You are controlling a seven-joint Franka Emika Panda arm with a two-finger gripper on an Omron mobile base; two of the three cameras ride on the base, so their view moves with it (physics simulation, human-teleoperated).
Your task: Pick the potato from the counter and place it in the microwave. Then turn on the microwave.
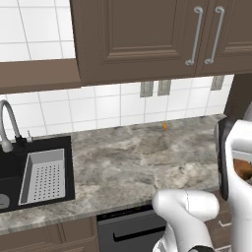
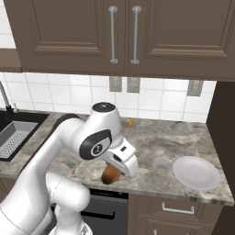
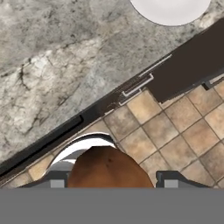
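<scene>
Brown potato (image 2: pixel 110 175) sits clamped between the gripper (image 3: pixel 109 181) jaws, lifted off the counter (image 2: pixel 156 142) and hanging past its front edge, over the tiled floor (image 3: pixel 175 131). White plate (image 2: pixel 196 172) lies on the counter to the right of the potato. Judgement: carry phase toward the microwave. Keep the squeeze steady, travel level, and swing slowly so the round potato cannot slip out.
</scene>
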